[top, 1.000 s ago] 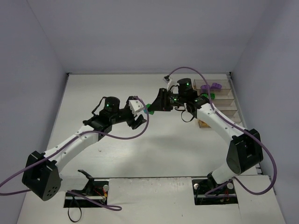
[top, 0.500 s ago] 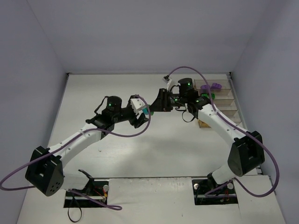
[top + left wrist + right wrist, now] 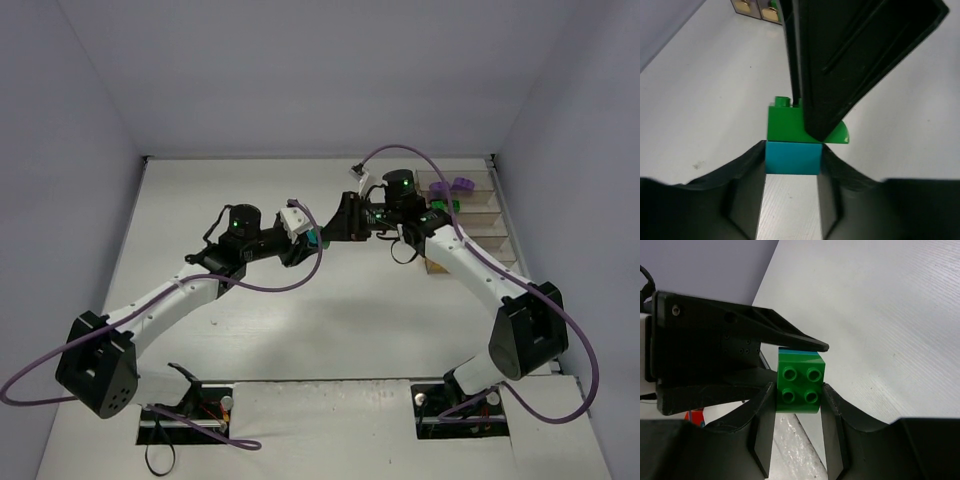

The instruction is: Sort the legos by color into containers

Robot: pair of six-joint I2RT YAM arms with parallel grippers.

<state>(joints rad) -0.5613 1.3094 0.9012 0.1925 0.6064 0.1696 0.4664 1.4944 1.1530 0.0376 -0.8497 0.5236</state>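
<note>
White bench (image 3: pixel 240 185) is carrying both arms, which are meeting above its middle.

- Green brick (image 3: pixel 799 385) and teal brick (image 3: pixel 792 158) are sitting pressed together as one stack. They are hanging off the bench near the centre of the top view.
- Right tool (image 3: pixel 797 392) is clenching the green brick across its sides, with the studs facing its own camera.
- Left tool (image 3: pixel 792 152) is pinching the teal brick, both fingers touching its flanks.
- Key relation: the stack's long axis is running roughly 9-to-3 o'clock in the top view. The teal end is pointing at the left tool at 9 o'clock, and the green end at the right tool at 3 o'clock.
- Judgement: the next move is probably calling for a straight pull apart along that axis. A skewed pull is risking one brick slipping out.
- Containers (image 3: pixel 478 222) are standing at 3 o'clock of the stack, beside the right arm, so that arm is nearer. Purple legos (image 3: pixel 460 185) are showing in the far bin.
</note>
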